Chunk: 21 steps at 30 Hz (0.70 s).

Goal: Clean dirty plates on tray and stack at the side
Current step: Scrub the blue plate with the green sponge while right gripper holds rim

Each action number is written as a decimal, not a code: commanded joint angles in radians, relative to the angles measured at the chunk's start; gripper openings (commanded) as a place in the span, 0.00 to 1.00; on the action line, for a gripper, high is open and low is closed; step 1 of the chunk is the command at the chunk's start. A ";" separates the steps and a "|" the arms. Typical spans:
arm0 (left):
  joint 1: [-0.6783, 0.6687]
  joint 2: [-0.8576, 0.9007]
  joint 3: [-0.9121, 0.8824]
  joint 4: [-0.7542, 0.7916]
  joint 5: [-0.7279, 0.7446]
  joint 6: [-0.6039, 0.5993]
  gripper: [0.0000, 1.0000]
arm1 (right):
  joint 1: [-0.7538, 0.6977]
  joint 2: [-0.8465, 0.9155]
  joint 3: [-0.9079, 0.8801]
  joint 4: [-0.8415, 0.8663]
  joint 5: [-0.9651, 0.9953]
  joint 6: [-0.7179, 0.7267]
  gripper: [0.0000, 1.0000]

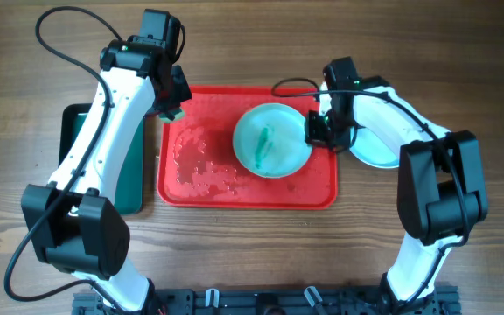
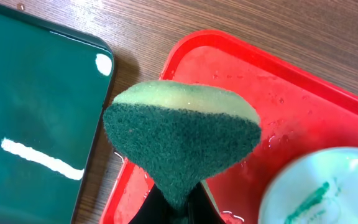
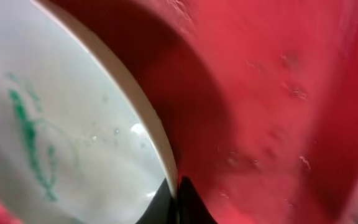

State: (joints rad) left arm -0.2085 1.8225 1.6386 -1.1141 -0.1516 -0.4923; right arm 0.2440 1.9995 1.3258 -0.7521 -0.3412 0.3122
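A pale aqua plate [image 1: 272, 140] with a teal-green smear lies on the right half of the red tray [image 1: 199, 185]. My right gripper [image 1: 316, 129] is shut on its right rim. In the right wrist view the rim of this plate [image 3: 55, 124] runs down into the closed gripper [image 3: 178, 200], with the tray [image 3: 278, 93] behind. My left gripper [image 1: 169, 105] hangs over the tray's far left corner, shut on a green-and-yellow sponge [image 2: 182, 137]. The left wrist view shows that gripper [image 2: 179, 210] pinching the sponge's lower tip, above the tray [image 2: 278, 112] and near the plate [image 2: 319, 186].
A second pale aqua plate [image 1: 376, 149] lies on the wood right of the tray, partly under the right arm. A dark green tray [image 1: 134, 179] sits left of the red tray, also seen in the left wrist view as the green tray [image 2: 36, 112]. Water drops wet the red tray's left half.
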 commanded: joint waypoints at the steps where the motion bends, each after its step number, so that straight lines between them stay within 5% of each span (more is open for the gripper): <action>1: 0.002 -0.003 0.011 0.007 0.006 -0.014 0.04 | 0.048 0.027 0.034 0.118 -0.084 0.002 0.04; 7: 0.002 -0.003 0.011 0.006 0.040 -0.013 0.04 | 0.201 0.072 0.034 0.220 -0.021 0.006 0.04; 10: 0.002 -0.003 0.011 -0.001 0.040 -0.013 0.04 | 0.210 0.072 0.034 0.207 -0.022 0.041 0.27; 16: 0.001 -0.003 -0.003 -0.001 0.040 -0.013 0.04 | 0.224 0.075 0.034 0.141 0.029 0.189 0.27; 21: 0.001 -0.003 -0.087 0.035 0.092 -0.013 0.04 | 0.224 0.098 0.034 0.170 0.029 0.220 0.18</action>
State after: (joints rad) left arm -0.2085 1.8225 1.6066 -1.0943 -0.1017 -0.4927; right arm 0.4633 2.0575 1.3472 -0.5922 -0.3393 0.4934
